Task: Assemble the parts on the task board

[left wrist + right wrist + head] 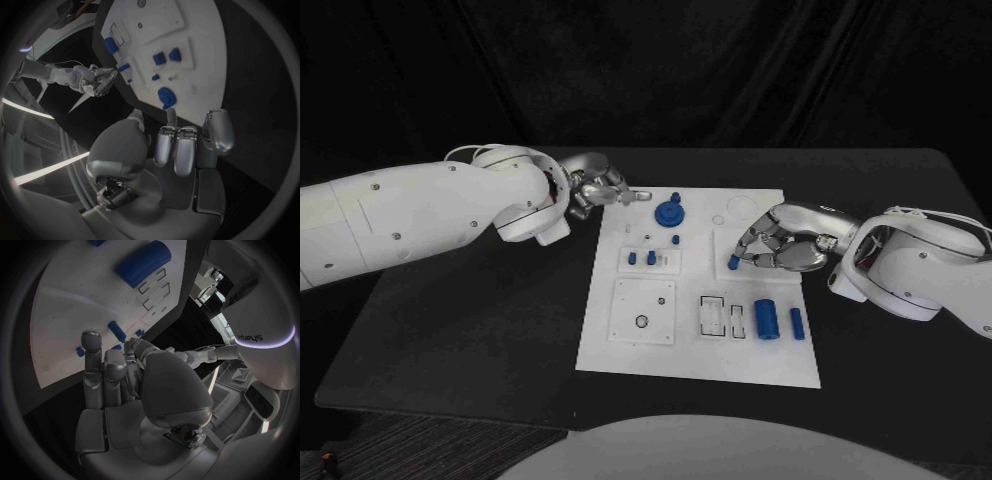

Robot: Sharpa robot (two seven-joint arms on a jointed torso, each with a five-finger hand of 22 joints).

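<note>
We see 2 robot hands at a white task board (697,345) carrying blue parts.

From above, the right hand (783,245) pinches a small blue peg (733,263) over the board's right part. The left hand (596,190) moves at the far-left corner near the blue gear (671,213); its wrist view shows curled, empty fingers (181,145).

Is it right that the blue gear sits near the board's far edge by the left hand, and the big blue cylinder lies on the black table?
Not quite. The big blue cylinder lies on the white task board, not the table, as the head view shows. The blue gear does sit near the far edge by the left hand.
</note>
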